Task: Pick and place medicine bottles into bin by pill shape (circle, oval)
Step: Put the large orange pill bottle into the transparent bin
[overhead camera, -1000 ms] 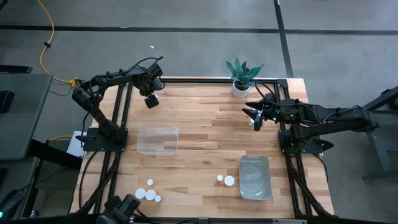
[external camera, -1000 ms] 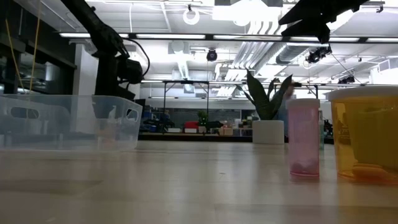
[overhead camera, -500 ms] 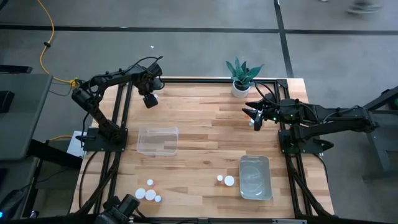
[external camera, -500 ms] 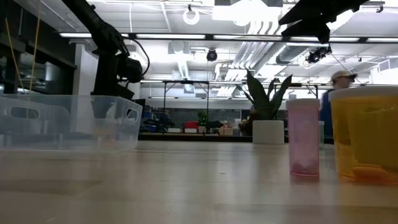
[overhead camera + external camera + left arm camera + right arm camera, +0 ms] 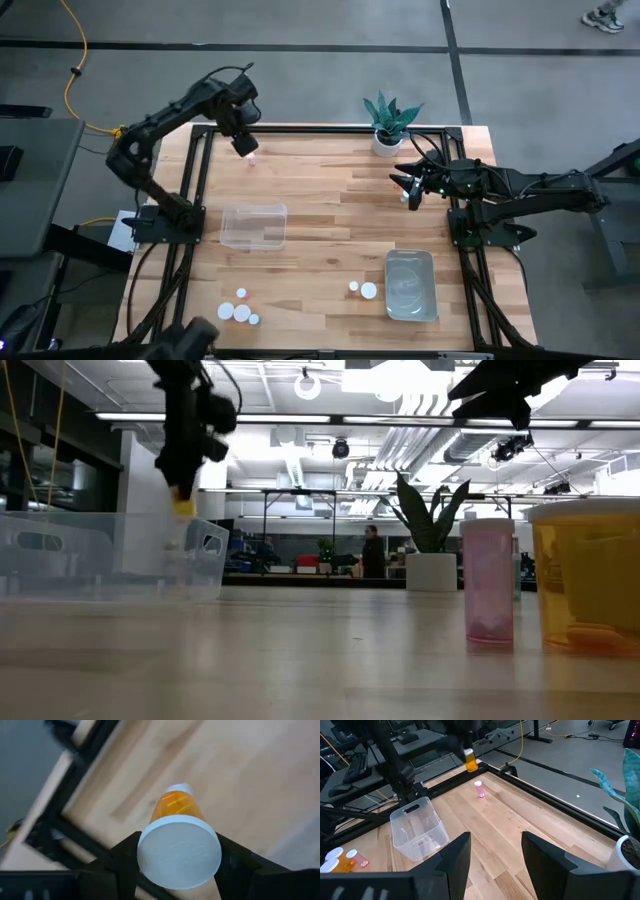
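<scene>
The left hand (image 5: 175,865) is clamped on a small translucent orange cylindrical pill bottle with a round white cap (image 5: 179,847), its two dark fingers pressing the cap's sides so the body hangs free below, which leaves the bottle upright and ready to be lowered into a container. That hand hangs raised over the far left corner of the light wooden plank table (image 5: 330,200), with the bottle clear of the surface; a small pinkish bottle with a white cap (image 5: 479,789) stands on the boards close beneath it. The clear rectangular plastic bin on the left (image 5: 254,226) lies nearer the front on the left arm's side, probably the drop point for this bottle, though which pill shape belongs there cannot be told. A second clear bin (image 5: 411,285) sits on the right near the front, within the right arm's reach, so each arm seems to serve its own side. The right hand (image 5: 409,188) waits above the table near a small potted green plant in a white pot (image 5: 387,127), its fingers parted and holding nothing, kept back presumably to leave the centre free. More white-capped bottles stand in a cluster at the front left (image 5: 238,309) and a pair near the right bin (image 5: 363,289), still unsorted.
</scene>
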Controlling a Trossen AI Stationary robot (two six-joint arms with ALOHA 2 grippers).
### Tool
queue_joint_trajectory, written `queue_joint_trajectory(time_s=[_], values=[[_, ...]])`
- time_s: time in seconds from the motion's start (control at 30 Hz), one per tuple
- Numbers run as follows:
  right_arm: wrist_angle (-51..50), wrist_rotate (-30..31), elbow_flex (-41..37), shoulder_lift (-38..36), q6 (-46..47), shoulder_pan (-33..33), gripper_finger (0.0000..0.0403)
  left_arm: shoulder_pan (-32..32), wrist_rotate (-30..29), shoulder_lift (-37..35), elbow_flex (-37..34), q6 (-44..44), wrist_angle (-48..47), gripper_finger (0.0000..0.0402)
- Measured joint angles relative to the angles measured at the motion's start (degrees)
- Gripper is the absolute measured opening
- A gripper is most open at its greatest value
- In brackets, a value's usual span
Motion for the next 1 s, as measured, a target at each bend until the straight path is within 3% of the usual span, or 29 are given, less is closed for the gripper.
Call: queue_joint_trajectory(time_s=[0.17,0.33,0.57,0.73,1.0], values=[[0.0,0.0,0.0,0.0,0.0,0.0,0.017,-11.1,2.5,-7.3,0.0,-6.1,-3.8,0.0192],[0.0,0.0,0.0,0.0,-0.3,0.0,0.017,-29.4,2.7,-12.5,-0.6,-12.2,-4.2,0.0191],[-0.1,0.0,0.0,0.0,-0.6,0.0,0.017,-50.4,2.2,-12.5,-5.5,-18.6,-0.8,0.0194],[-0.2,0.0,0.0,0.0,-1.0,0.0,0.017,-54.4,0.3,-8.4,-11.5,-19.7,8.9,0.0194],[-0.5,0.0,0.0,0.0,-0.5,0.0,0.017,-51.3,-1.0,1.6,-13.4,-13.2,12.2,0.0195]])
